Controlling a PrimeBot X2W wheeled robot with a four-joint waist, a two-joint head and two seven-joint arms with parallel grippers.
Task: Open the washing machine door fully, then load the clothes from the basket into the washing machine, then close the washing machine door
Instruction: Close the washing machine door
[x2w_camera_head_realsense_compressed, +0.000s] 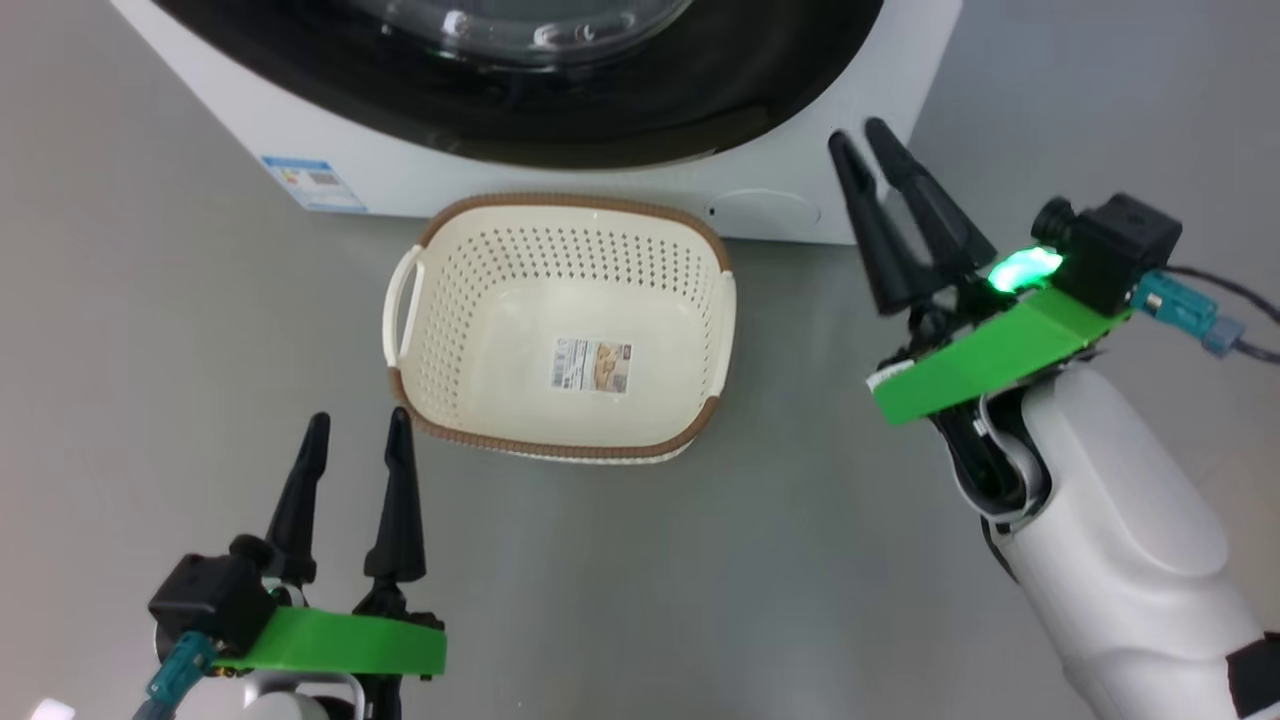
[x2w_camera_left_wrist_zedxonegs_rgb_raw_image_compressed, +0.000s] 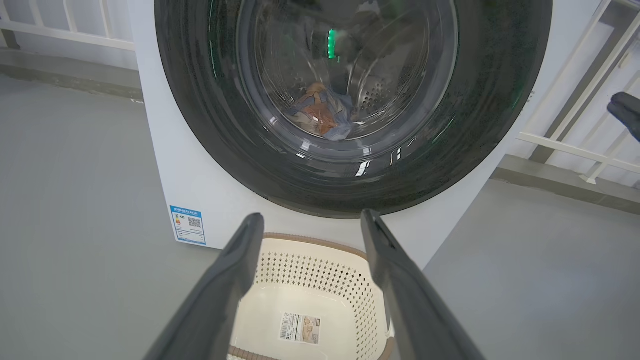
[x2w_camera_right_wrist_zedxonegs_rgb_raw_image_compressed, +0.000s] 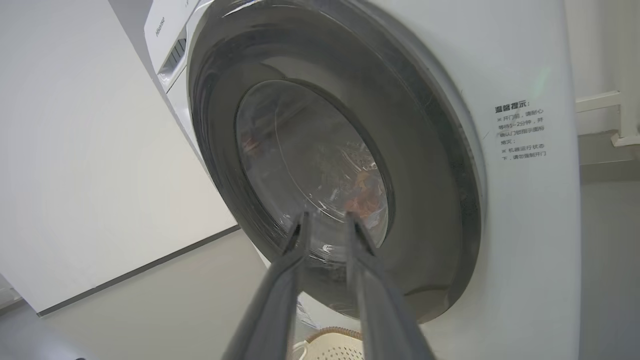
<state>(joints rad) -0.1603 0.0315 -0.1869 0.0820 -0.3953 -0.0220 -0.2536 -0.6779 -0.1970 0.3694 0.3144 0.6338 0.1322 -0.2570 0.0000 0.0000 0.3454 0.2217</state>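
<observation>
Judging the washing machine door (x2w_camera_left_wrist_zedxonegs_rgb_raw_image_compressed: 200, 125) shut, the clothes (x2w_camera_left_wrist_zedxonegs_rgb_raw_image_compressed: 320, 112) inside the washing machine (x2w_camera_head_realsense_compressed: 450, 170) and the basket (x2w_camera_head_realsense_compressed: 480, 290) empty in front of it, I should draw my right gripper (x2w_camera_head_realsense_compressed: 864, 135), slightly parted and empty, straight away from it, my left gripper (x2w_camera_head_realsense_compressed: 358, 416) spread wide before it.

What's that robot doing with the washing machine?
It's doing laundry. The basket is empty on the floor, and the clothes sit inside the washing machine behind the round door, which looks shut. Both pincers are open and hold nothing: the left pincer hovers near the basket, the right pincer points at the door.
</observation>
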